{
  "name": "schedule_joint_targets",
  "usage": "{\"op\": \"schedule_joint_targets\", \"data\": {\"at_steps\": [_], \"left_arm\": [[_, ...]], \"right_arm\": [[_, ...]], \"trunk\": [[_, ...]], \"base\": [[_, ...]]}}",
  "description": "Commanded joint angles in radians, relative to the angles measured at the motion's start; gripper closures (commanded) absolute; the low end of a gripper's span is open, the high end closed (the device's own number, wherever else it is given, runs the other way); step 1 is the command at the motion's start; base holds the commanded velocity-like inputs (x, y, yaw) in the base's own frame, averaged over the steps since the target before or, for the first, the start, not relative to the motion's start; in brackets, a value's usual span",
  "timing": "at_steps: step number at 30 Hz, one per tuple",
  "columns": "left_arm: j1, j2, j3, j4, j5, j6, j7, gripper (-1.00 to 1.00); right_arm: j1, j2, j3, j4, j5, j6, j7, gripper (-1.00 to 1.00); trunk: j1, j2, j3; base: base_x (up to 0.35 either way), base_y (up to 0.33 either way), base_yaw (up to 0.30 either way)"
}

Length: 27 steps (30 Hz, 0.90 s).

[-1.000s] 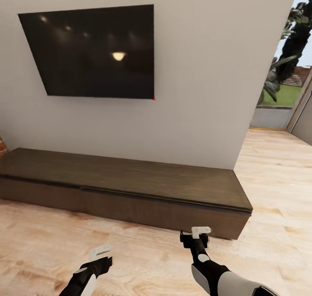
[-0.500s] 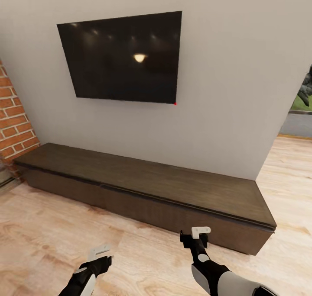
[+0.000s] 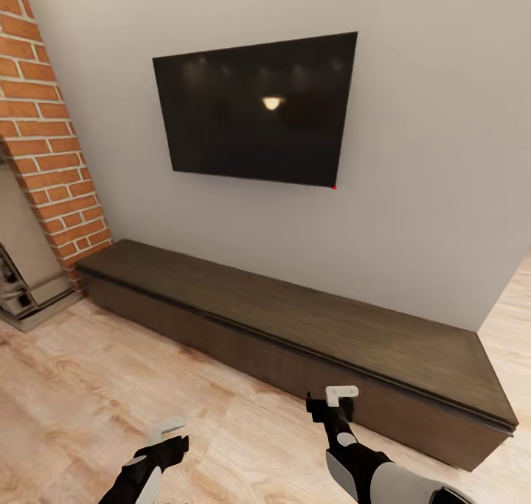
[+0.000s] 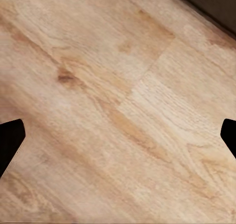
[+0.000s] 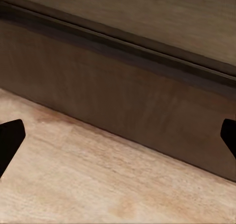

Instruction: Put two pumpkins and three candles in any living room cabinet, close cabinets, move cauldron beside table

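The cabinet [image 3: 310, 327] is a long, low dark-brown unit against the white wall, its drawer fronts flush and shut. My left gripper [image 3: 168, 434] hangs open over the wood floor, short of the cabinet. In the left wrist view its dark fingertips [image 4: 11, 135] sit far apart over bare planks. My right gripper [image 3: 335, 401] is open too, close to the cabinet's front, and the right wrist view looks straight at the cabinet front [image 5: 123, 101]. Nothing is held. The pumpkins, candles, cauldron and table are out of view.
A black TV [image 3: 258, 110] hangs on the wall above the cabinet. A red brick fireplace column [image 3: 51, 135] with a stone base [image 3: 29, 298] stands at the left. Pale wood floor [image 3: 88, 386] lies between me and the cabinet.
The camera has turned left: cabinet and TV slid right in the picture, the brick fireplace came in at the left, the doorway with plants left at the right. Both arms hold their pose.
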Motion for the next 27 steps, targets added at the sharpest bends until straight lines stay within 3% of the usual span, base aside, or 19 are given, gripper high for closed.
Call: {"op": "schedule_joint_targets", "data": {"at_steps": [1,10,27], "left_arm": [[0.0,0.0,0.0,-0.001,0.009,0.004,0.007,-1.0],[0.0,0.0,0.005,-0.001,0.01,0.004,0.006,-1.0],[0.0,0.0,0.005,-0.001,0.023,0.003,0.006,-1.0]], "right_arm": [[-0.001,0.0,0.009,0.0,-0.007,-0.002,-0.005,-1.0],[-0.001,0.0,0.01,0.0,-0.007,-0.002,-0.005,-1.0],[-0.001,0.0,0.01,0.0,-0.007,-0.002,-0.005,-1.0]], "trunk": [[-0.004,0.007,0.003],[-0.039,0.07,0.037],[-0.104,0.189,0.102]], "base": [[0.0,0.0,0.272],[-0.215,0.038,0.271],[-0.291,0.172,0.271]]}}
